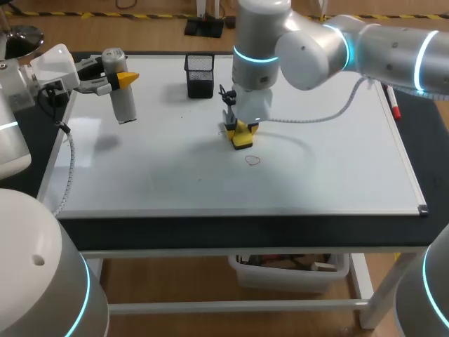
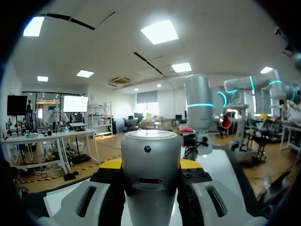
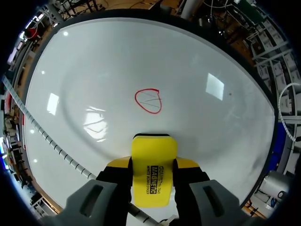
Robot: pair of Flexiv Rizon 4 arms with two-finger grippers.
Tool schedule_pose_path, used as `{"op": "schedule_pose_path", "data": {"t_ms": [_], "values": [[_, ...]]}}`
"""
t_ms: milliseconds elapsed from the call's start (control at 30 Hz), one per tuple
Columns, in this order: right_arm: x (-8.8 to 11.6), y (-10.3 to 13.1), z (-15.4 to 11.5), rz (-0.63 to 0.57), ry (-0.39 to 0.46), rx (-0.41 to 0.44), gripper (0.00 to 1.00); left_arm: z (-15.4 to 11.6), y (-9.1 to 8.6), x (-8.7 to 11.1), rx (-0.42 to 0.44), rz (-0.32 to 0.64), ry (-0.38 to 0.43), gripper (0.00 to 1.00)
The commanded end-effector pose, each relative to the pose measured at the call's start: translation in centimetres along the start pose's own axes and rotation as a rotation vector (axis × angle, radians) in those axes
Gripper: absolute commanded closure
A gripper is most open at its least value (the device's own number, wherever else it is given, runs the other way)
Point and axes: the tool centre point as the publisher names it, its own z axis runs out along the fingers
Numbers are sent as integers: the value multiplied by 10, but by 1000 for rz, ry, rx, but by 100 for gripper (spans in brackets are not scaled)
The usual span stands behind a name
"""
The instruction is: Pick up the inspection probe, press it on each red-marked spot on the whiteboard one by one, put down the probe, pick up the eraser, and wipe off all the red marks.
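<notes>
Yellow eraser (image 1: 242,135) stands gripped in our right gripper (image 1: 240,130), both fingers closed against its sides, near the middle of the whiteboard (image 1: 337,161). Just beside it, towards the near edge, lies one red mark (image 1: 252,160), a small closed loop with faint strokes inside. We cannot tell whether the eraser presses on the surface or hangs just above it.

Our left gripper (image 1: 116,81) is at the far-left corner of the whiteboard, its fingers tight around the silver probe (image 1: 123,102), which stands upright. The probe's base is clear of the board.

We judge the task to be late in its course: the eraser is in hand and we see only this one red loop on the board, so the wiping looks nearly done. The probe, however, is not laid down; it is held in the left fingers.

A black mesh pot (image 1: 200,76) stands by the far edge, and a marker pen (image 1: 394,104) lies along the right edge
</notes>
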Motion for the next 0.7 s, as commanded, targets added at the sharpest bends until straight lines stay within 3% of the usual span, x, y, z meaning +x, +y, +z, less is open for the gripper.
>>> {"op": "schedule_pose_path", "data": {"t_ms": [33, 333, 700], "values": [[1, 0, -9, -1, 3, 4, 100, 0, 0, 0, 2, 0, 2, 100], [-26, -13, -28, -37, -5, 8, 100, 0, 0, 0, 2, 0, 2, 100], [-53, -25, -11, -86, -15, -23, 100, 0, 0, 0, 2, 0, 2, 100]]}}
